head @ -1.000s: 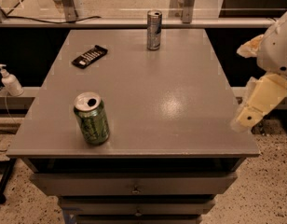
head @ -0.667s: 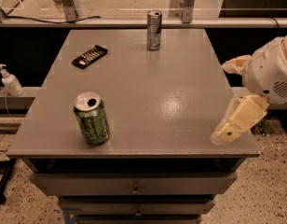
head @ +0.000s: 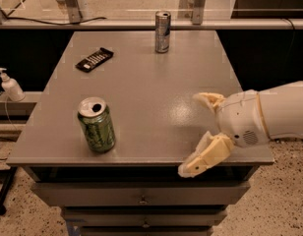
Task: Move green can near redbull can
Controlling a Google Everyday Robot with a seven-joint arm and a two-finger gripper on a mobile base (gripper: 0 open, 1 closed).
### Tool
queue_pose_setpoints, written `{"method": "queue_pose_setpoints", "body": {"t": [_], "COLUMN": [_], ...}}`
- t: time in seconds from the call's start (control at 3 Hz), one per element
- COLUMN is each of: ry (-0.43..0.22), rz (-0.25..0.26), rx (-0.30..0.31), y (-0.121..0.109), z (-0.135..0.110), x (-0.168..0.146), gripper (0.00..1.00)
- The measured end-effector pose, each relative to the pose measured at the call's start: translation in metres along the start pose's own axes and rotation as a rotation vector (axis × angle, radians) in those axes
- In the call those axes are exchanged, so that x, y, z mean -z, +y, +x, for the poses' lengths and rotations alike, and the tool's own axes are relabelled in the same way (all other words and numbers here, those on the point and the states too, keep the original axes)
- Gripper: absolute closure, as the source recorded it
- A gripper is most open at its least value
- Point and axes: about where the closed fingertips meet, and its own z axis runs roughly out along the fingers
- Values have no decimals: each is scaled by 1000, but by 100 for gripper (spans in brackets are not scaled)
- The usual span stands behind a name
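Claw (head: 191,134) moved left over table (head: 141,82) front-right edge, spread wide; green can (head: 96,125) unmoved.

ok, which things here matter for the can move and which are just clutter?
Job: green can, front left; slim silver-blue can, far edge; gripper, open, front right of the table.
Clutter: black flat object on the table; pump bottle off left.

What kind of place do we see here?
Probably a lab or office test area: a grey table over drawers, a pump bottle beside it. The gripper hovers open at its near edge.
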Motion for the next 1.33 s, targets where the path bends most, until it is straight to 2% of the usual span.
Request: {"method": "queue_pose_setpoints", "body": {"t": [0.33, 0.67, 1.0, 1.33], "ry": [-92, -95, -135, -214], "rz": [-35, -33, -13, 6], "rx": [-15, -11, 15, 49], "y": [10, 11, 7, 1], "z": [-28, -28, -30, -44], "x": [-8, -8, -28, -72], "gripper": [0, 0, 0, 0]}}
